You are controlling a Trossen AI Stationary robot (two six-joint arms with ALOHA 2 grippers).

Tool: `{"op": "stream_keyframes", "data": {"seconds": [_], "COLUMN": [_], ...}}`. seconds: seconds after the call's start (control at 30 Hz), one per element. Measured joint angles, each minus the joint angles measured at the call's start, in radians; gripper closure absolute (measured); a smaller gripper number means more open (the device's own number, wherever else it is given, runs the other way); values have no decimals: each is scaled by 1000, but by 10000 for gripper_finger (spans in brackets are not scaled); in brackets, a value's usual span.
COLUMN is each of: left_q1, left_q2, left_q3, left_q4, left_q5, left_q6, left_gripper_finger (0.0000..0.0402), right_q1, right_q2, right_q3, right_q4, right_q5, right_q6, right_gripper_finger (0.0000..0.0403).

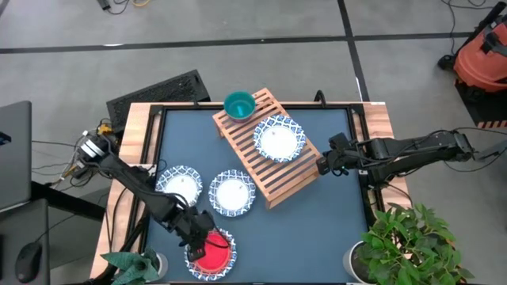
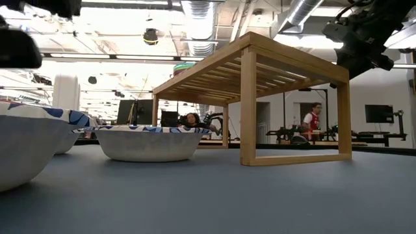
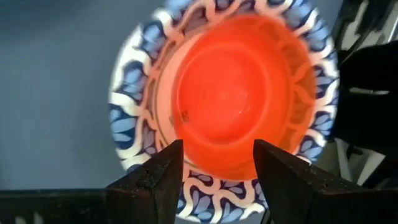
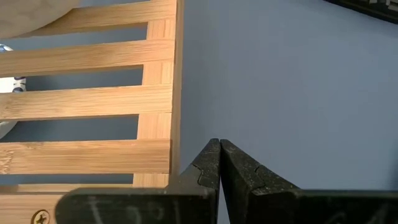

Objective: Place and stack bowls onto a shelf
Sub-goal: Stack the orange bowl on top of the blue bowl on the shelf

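A red bowl (image 1: pixel 215 255) (image 3: pixel 239 93) sits inside a white dish with a blue patterned rim (image 3: pixel 134 118) near the table's near edge. My left gripper (image 1: pixel 198 237) (image 3: pixel 219 158) hovers over them, open, its fingers on either side of the red bowl's rim. The light-wood slatted shelf (image 1: pixel 269 150) (image 2: pixel 260 97) carries a teal bowl (image 1: pixel 239 105) and a patterned dish (image 1: pixel 279 138). Two more patterned dishes (image 1: pixel 181 184) (image 1: pixel 232 192) rest on the tabletop. My right gripper (image 1: pixel 322 165) (image 4: pixel 219 146) is shut, beside the shelf's right end (image 4: pixel 155 93). Purple and yellow bowls are out of view.
A potted plant (image 1: pixel 412 237) stands at the table's near right corner and leaves (image 1: pixel 127 265) at the near left. The wooden table frame (image 1: pixel 142 134) borders the dark blue top. People show in the room beyond (image 2: pixel 313 120). Bare tabletop (image 1: pixel 317 229) lies near of the shelf.
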Motion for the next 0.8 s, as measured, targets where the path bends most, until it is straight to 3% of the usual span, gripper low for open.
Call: {"op": "stream_keyframes", "data": {"seconds": [0.2, 0.43, 0.53, 0.73, 0.8], "left_q1": [0, 1, 0, 1, 2], "left_q2": [89, 96, 96, 96, 96], "left_q3": [0, 0, 0, 0, 0], "left_q4": [-4, 14, 14, 15, 15], "left_q5": [31, 28, 31, 10, 4], "left_q6": [-51, -59, -63, -53, -51], "left_gripper_finger": [223, 237, 272, 386, 394], "right_q1": [0, 0, 0, 0, 0], "right_q2": [0, 0, 0, 0, 0], "right_q3": [0, 0, 0, 0, 0], "right_q4": [-1, 0, 0, 0, 0], "right_q5": [0, 0, 0, 0, 0], "right_q6": [-6, -29, -29, -29, -29], "right_gripper_finger": [367, 367, 367, 367, 367]}}
